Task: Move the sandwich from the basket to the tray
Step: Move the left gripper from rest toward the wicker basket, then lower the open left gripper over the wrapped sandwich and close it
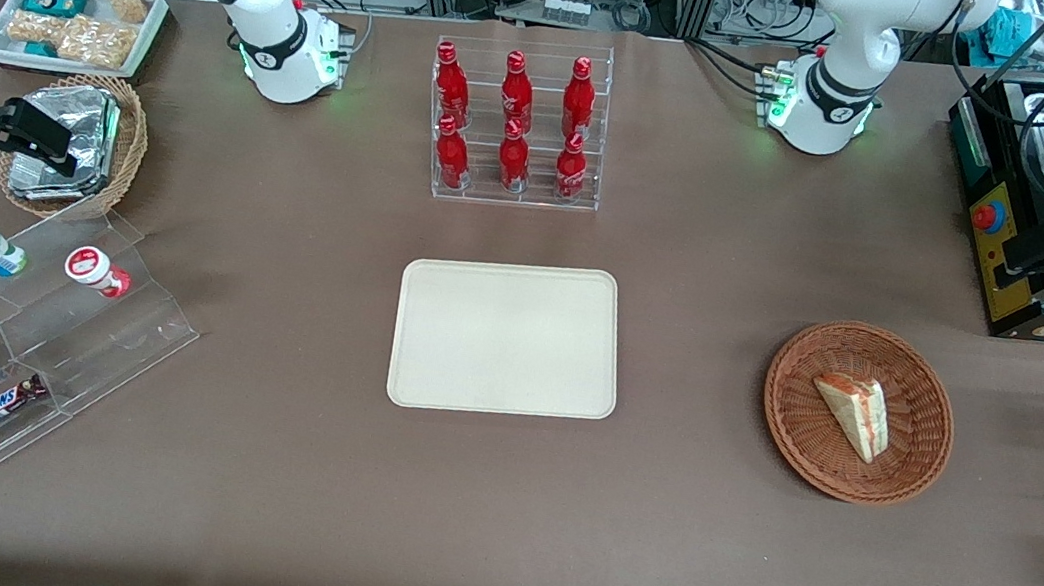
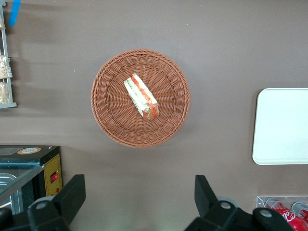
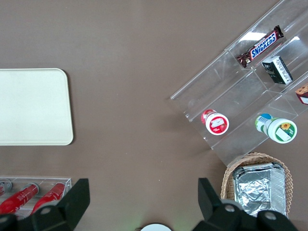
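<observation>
The sandwich [image 1: 854, 412] [image 2: 141, 97], a pale wedge with red, orange and green layers, lies on its side in the reddish-brown wicker basket [image 1: 796, 435] [image 2: 110, 120] toward the working arm's end of the table. The cream tray [image 1: 506, 336] [image 2: 284, 125] sits bare at the table's middle, apart from the basket. My gripper [image 2: 139, 185] hangs high above the brown table, open with nothing between its fingers. It is farther from the front camera than the basket, between the basket and the black-and-yellow box, and touches nothing.
A clear rack of red bottles [image 1: 516, 121] stands farther from the camera than the tray. A black-and-yellow control box [image 1: 1002, 245] stands near the basket. At the parked arm's end are a stepped acrylic shelf with snacks [image 1: 22, 338], a tan basket of foil packs [image 1: 83, 144] and a white snack tray [image 1: 73, 22].
</observation>
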Robot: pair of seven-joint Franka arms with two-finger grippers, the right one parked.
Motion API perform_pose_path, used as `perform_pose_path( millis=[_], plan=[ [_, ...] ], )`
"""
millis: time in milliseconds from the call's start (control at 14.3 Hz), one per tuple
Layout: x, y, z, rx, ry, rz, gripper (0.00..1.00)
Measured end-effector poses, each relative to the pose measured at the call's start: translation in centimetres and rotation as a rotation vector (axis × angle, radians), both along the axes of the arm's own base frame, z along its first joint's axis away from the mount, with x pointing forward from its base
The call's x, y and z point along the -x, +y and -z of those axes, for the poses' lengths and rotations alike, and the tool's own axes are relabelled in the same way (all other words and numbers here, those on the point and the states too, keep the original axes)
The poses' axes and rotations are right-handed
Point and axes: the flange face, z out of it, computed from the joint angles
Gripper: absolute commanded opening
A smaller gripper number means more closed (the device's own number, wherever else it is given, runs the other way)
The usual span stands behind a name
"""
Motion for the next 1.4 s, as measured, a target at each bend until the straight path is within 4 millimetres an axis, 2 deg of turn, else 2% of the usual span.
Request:
perform_pose_path(
  millis=[630, 910, 1050, 1120, 1400],
  plan=[
    [0.4, -0.1, 0.4, 0.000, 0.035, 0.002, 1.00],
    [0.3, -0.1, 1.4, 0.000, 0.058, 0.002, 1.00],
    [0.2, 0.0, 3.1, 0.000, 0.093, 0.001, 1.00],
    [-0.1, 0.0, 4.7, 0.000, 0.119, 0.000, 1.00],
    [-2.8, 0.1, 12.9, -0.005, 0.128, -0.007, 1.00]
  ],
)
